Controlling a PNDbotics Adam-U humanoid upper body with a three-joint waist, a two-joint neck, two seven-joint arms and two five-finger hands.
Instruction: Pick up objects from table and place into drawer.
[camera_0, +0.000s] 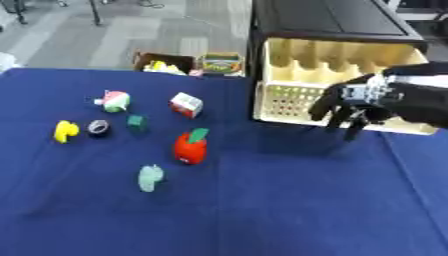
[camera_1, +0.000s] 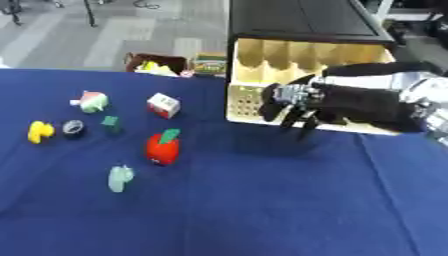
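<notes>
On the blue table (camera_0: 262, 210) lie a red apple toy with a green leaf (camera_0: 191, 147), a pale green toy (camera_0: 150, 178), a small dark green block (camera_0: 136, 122), a dark ring (camera_0: 98, 128), a yellow toy (camera_0: 65, 131), a pink and green toy (camera_0: 113, 101) and a red and white cube (camera_0: 186, 105). The cream drawer (camera_0: 289, 102) stands pulled out of a black cabinet (camera_0: 324, 20). My right hand (camera_0: 350, 102) hangs over the drawer's front edge, fingers relaxed and pointing down, holding nothing. My left hand is out of view.
Behind the table's far edge, on the floor, sit a brown box (camera_0: 164, 62) and a tray of colourful items (camera_0: 220, 64). The table stretches on in front of the toys.
</notes>
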